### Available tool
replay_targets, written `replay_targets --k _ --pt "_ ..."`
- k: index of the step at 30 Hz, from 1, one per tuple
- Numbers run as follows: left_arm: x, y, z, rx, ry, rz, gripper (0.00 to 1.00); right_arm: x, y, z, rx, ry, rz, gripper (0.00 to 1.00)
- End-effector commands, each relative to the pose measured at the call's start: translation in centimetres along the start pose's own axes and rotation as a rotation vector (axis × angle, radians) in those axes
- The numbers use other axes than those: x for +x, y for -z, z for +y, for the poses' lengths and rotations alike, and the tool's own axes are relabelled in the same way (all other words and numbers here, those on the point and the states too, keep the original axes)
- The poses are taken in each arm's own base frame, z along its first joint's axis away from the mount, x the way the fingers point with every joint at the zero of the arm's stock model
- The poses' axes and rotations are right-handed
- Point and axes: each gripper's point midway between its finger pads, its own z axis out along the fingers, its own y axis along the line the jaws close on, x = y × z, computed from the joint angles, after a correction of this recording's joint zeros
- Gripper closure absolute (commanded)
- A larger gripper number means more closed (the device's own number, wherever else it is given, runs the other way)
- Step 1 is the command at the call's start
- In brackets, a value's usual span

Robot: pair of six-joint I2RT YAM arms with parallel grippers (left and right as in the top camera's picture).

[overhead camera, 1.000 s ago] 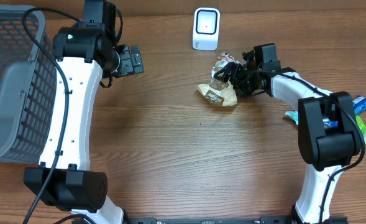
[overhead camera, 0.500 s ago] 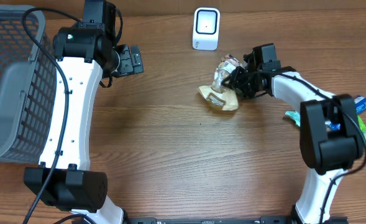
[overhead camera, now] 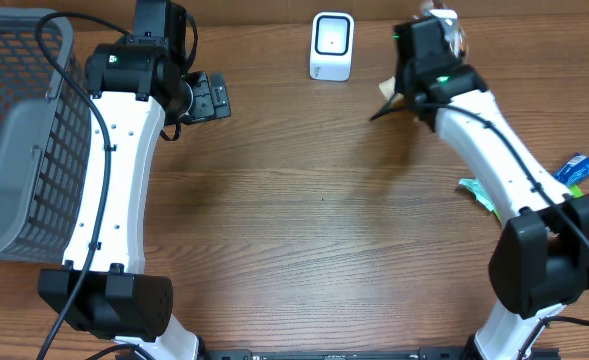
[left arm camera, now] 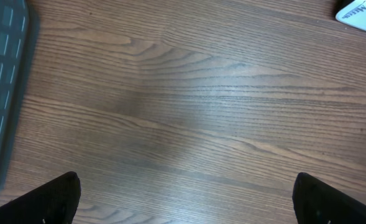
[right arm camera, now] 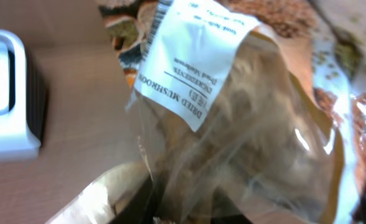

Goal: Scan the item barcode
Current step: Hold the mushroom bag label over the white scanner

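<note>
Left arm reaches forward, left end effector wide open; right arm extended far, right end effector clamped on bag.

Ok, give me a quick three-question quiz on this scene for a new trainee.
1. True or false: the left fingers hold the mushroom bag.
2. The bag's white label reads: A) dried mushrooms B) green tea C) rice noodles.
3. What container stands at the table's left edge?
Key: 1 false, they stand open and empty; 2 A; 3 the grey basket.
</note>
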Motion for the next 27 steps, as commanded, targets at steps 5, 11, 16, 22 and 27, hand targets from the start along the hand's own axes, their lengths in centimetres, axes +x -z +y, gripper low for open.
replay_targets --k 5,11,16,22,27 --pt "-0.4 0.8 -0.1 0.004 0.003 -0.027 0.00 -9.6 3.2 1.2 0.328 0.354 -0.396 0.92" --pt "-0.4 0.8 -0.1 0.004 0.003 -0.027 0.00 -9.0 -1.5 6.1 0.394 0.892 -0.443 0.93" --pt "-0.4 0.8 -0.1 0.004 0.003 -0.027 0.00 -9.8 -2.3 8.2 0.445 1.003 -0.564 0.95" --pt "-0.4 0.8 -0.1 0.004 0.003 -0.027 0.00 -8.8 -3.6 11.1 0.338 1.075 -0.629 0.96" --pt "-0.4 0.8 -0.1 0.004 0.003 -0.027 0.00 -6.3 -5.3 13.6 0.209 1.189 -0.620 0.96"
